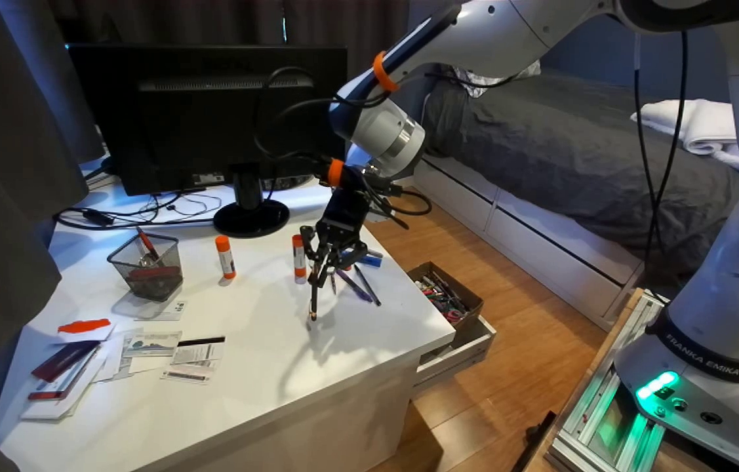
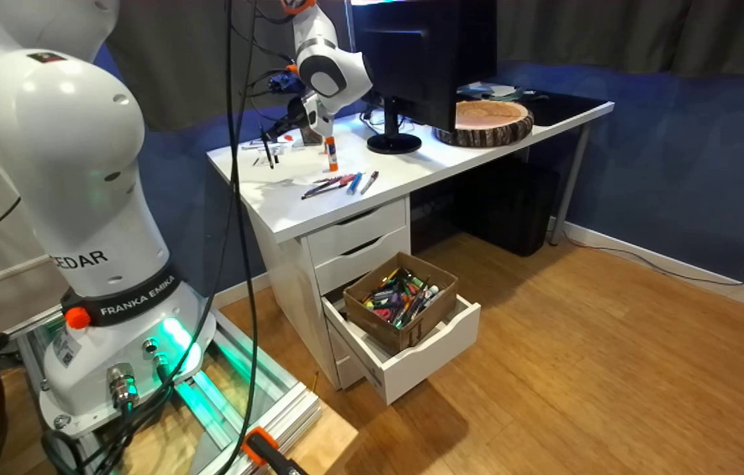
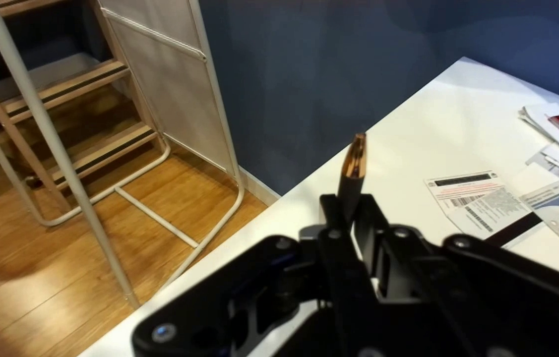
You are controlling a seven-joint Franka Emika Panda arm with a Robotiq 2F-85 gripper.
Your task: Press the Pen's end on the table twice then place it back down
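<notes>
The pen is dark with a copper-coloured end; it shows in both exterior views (image 1: 314,301) (image 2: 269,153) and in the wrist view (image 3: 352,173). My gripper (image 1: 319,278) is shut on it, with the fingertips (image 3: 350,206) on either side of its barrel. The pen stands nearly upright, one end pointing down at the white table (image 1: 264,360). Whether that end touches the table or hangs just above it, I cannot tell. The part of the pen between the fingers is hidden. The table also shows in the wrist view (image 3: 398,144).
Several loose pens (image 1: 362,285) lie right beside the gripper. Two orange-capped glue sticks (image 1: 225,257) (image 1: 299,255) stand behind. A mesh cup (image 1: 147,265), cards (image 1: 195,360) and a monitor (image 1: 208,124) are on the table. An open drawer (image 2: 428,359) holds a box of pens (image 2: 405,297).
</notes>
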